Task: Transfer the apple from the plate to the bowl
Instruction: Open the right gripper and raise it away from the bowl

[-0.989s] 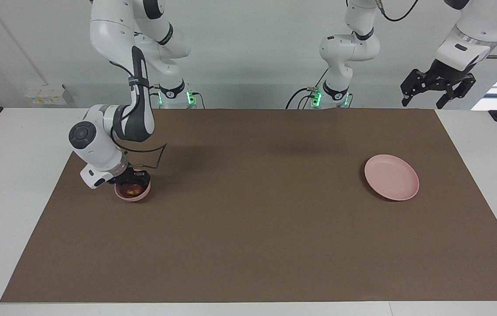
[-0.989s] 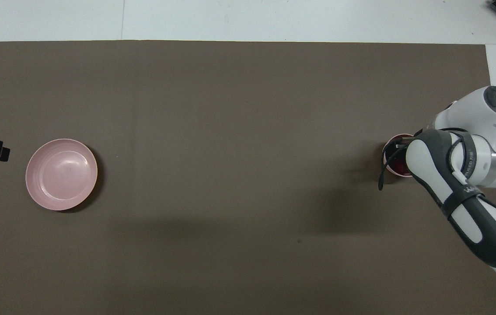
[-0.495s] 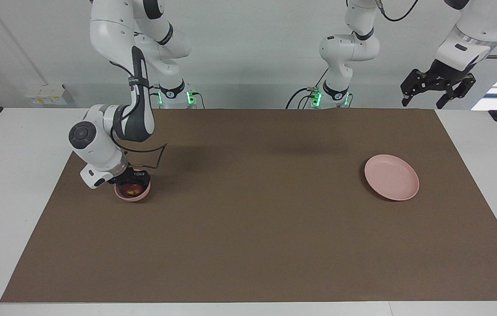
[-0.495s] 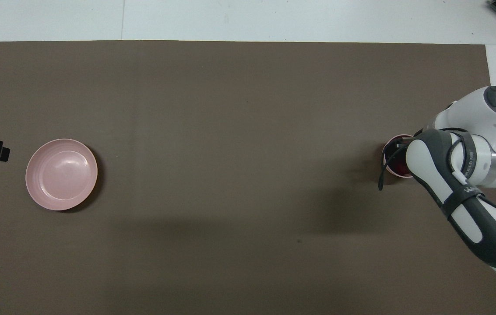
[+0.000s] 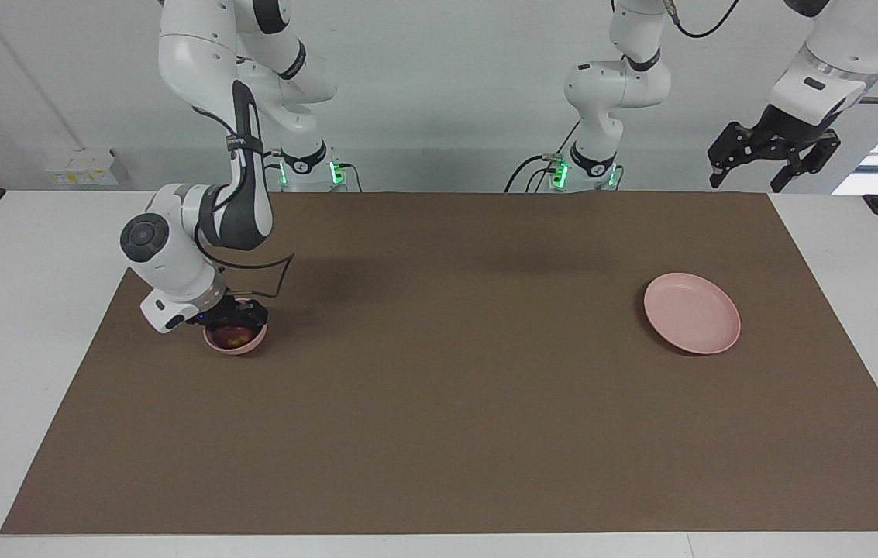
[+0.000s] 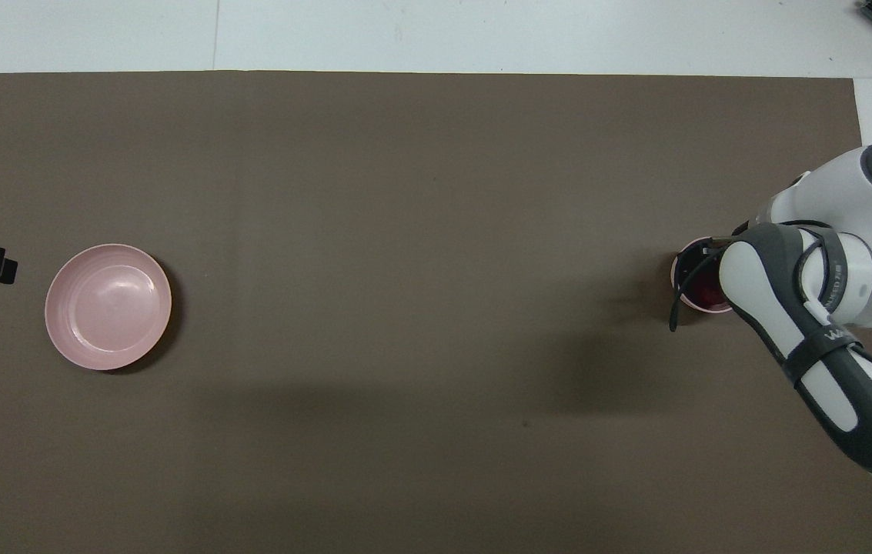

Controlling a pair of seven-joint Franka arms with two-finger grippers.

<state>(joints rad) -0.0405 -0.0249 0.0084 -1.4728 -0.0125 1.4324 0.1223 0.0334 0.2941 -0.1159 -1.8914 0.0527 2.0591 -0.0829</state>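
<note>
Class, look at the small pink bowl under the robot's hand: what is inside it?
Inside the bowl lies the apple, dark red with a yellowish patch. The right gripper sits at the bowl's rim and hides part of the inside. The plate holds nothing.

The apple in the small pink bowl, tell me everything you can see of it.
The small round dark red apple with a yellowish patch lies inside the small deep pale pink bowl, at the right arm's end of the brown table mat. The right gripper hangs directly over it, hiding its upper part; whether it touches the fruit cannot be told.
</note>
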